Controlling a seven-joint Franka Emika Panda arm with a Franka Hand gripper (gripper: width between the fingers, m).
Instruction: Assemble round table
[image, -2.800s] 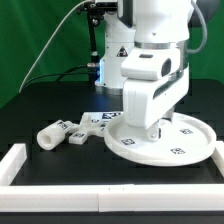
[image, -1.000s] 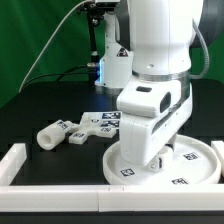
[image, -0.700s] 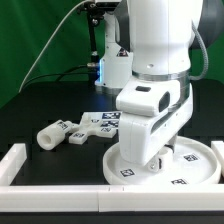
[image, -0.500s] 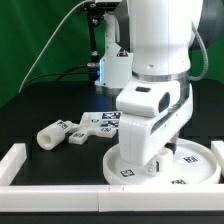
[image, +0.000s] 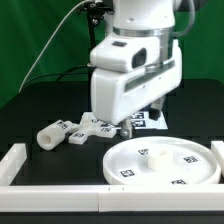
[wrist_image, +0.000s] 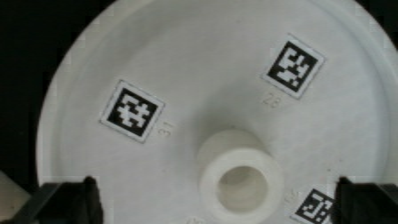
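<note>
The large round disc (image: 160, 160) lies flat at the front of the exterior view's right, close to the white border wall, with a raised hub (image: 150, 153) near its middle. In the wrist view the disc (wrist_image: 196, 90) fills the picture, with its hub (wrist_image: 237, 185) between my fingers. My gripper (wrist_image: 217, 205) is open and empty above the disc. In the exterior view the gripper (image: 150, 112) hangs over the disc's far edge. The short cylinder leg (image: 52, 134) lies on its side at the left. The cross-shaped base (image: 95, 126) lies beside it.
A white straight-edged border wall (image: 20, 160) runs along the front and left of the black table. A flat strip with tags (image: 148, 120) shows behind the disc. The robot's base and cables stand at the back.
My arm has risen off the disc and moved back and to the exterior view's left. The disc, earlier slid toward the front right, now lies uncovered.
</note>
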